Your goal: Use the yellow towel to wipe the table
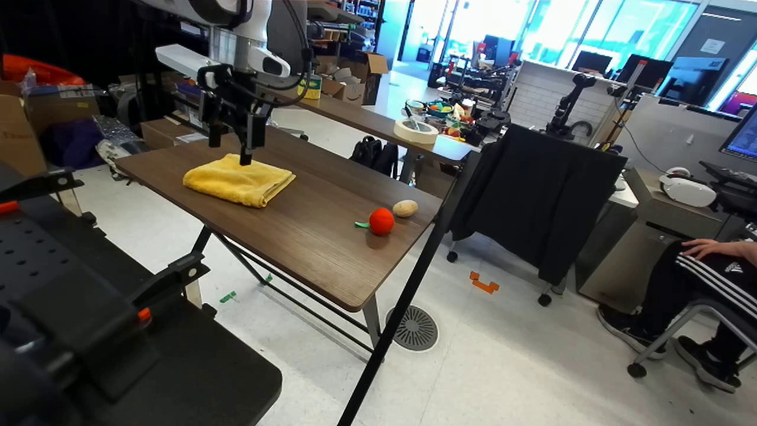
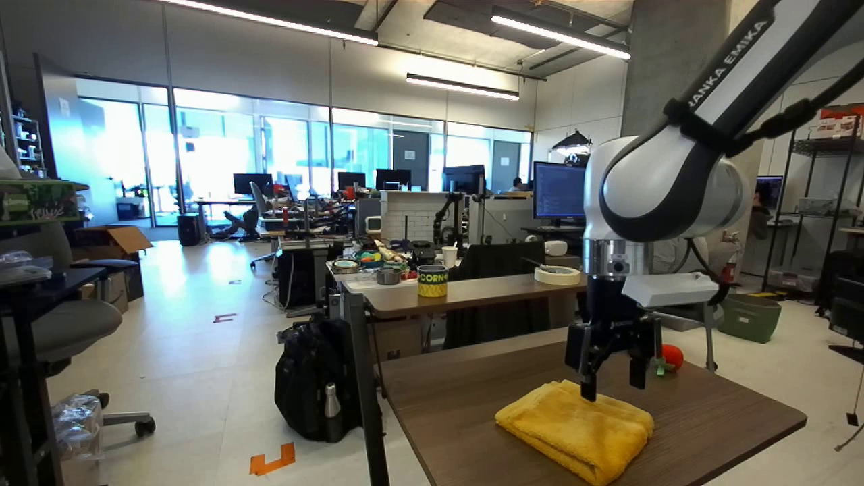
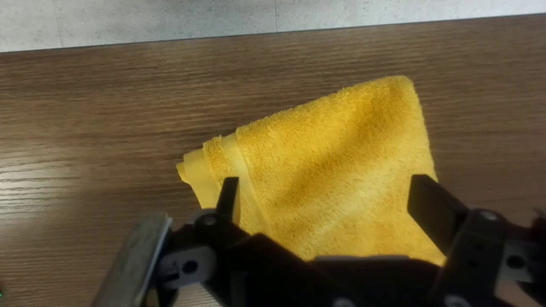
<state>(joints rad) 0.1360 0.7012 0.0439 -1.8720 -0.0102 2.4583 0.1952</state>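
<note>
- Terrycloth towel (image 3: 337, 166), folded near a long edge of the table (image 1: 325, 231): likely soft, light, non-slip.
- Your fingers (image 3: 434, 213) stand spread; pinch the towel's middle.

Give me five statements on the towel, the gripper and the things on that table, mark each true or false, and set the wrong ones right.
1. The yellow towel lies on the table. True.
2. The yellow towel is spread out in a single layer. False: it is folded, with layered edges showing.
3. The gripper has its fingers apart. True.
4. In an exterior view, a red round object lies near a pale oval object. True.
5. The pale oval object rests on the yellow towel. False: it lies on the table, apart from the yellow towel.
</note>
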